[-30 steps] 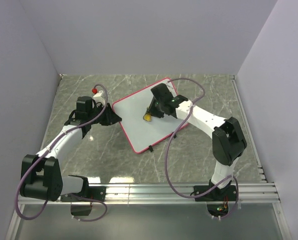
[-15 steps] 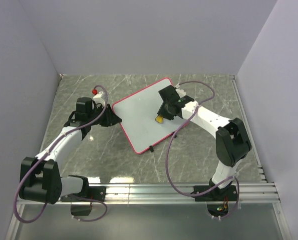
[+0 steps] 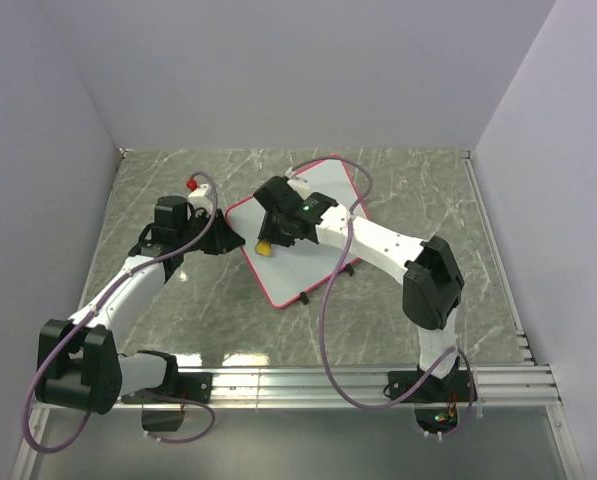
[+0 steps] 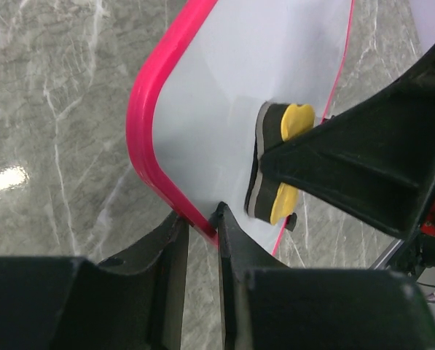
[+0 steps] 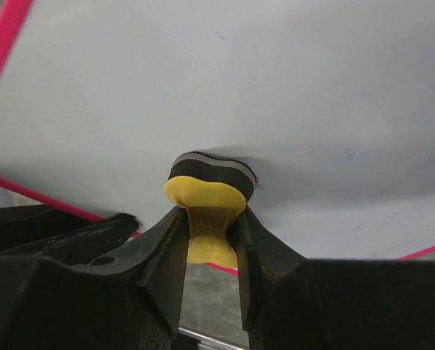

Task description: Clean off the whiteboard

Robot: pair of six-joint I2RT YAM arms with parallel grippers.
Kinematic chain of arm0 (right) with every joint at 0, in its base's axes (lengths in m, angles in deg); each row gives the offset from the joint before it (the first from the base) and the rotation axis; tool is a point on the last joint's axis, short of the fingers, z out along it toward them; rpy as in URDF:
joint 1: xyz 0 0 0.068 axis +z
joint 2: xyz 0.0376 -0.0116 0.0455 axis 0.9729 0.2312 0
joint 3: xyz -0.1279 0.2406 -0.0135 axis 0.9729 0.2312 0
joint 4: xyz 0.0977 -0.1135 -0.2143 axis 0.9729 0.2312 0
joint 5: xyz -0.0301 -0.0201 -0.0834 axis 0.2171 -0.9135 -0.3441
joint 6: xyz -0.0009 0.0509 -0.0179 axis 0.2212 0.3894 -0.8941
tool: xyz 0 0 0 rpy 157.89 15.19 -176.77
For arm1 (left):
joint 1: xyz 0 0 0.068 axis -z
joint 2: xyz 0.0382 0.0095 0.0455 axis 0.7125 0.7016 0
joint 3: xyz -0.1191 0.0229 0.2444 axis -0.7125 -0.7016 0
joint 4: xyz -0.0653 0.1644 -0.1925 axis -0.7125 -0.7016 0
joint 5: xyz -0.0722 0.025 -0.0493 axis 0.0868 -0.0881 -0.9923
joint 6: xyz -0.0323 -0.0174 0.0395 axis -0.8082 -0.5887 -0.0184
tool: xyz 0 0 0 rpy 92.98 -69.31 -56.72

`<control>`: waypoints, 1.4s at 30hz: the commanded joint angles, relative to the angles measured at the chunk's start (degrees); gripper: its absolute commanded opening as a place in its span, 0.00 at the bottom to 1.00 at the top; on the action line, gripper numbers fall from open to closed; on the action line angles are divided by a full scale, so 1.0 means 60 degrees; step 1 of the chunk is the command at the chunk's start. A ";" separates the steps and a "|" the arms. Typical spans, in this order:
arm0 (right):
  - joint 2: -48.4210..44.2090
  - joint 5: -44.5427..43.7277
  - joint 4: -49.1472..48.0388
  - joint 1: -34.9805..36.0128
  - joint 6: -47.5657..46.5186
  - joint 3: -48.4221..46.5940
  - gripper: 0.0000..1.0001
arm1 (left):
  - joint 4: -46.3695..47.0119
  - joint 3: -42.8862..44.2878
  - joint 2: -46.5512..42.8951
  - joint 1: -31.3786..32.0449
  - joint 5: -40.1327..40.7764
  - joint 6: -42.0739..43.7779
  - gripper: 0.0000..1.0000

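Observation:
The whiteboard [image 3: 313,255] lies tilted on the grey marble table, white with a red-pink rim, and no scribbles show. My left gripper [image 3: 230,238] is shut on its left rim [image 4: 162,182], seen close in the left wrist view. My right gripper [image 3: 269,240] is shut on the yellow bone-shaped eraser [image 5: 208,211], whose dark felt face presses on the board near the left corner. The eraser also shows in the left wrist view [image 4: 279,164] and in the top view [image 3: 264,247].
A small red cap [image 3: 191,183] sits on the wrist of the left arm. Two black clips [image 3: 303,297] stick out of the board's near edge. Grey walls close the table at back and sides; an aluminium rail [image 3: 358,380] runs along the front.
My right gripper swept the eraser across the board, first right toward the middle, then far left to the corner held by the left gripper. The left arm stayed put.

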 commanded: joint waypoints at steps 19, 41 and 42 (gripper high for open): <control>-0.6389 -0.2227 0.0754 -0.3797 -0.0681 0.6050 0.00 | -0.0323 -0.0128 -0.0497 0.0491 0.1271 0.0344 0.86; -0.7356 -0.0675 -0.0667 -0.4063 -0.0402 1.0130 0.81 | -0.3209 0.2525 -0.1741 0.0506 0.2677 0.0038 0.99; -0.7604 -0.0704 -0.0580 -0.4063 -0.0432 1.0057 0.83 | -0.3296 0.2495 -0.1785 0.0506 0.2822 -0.0007 0.99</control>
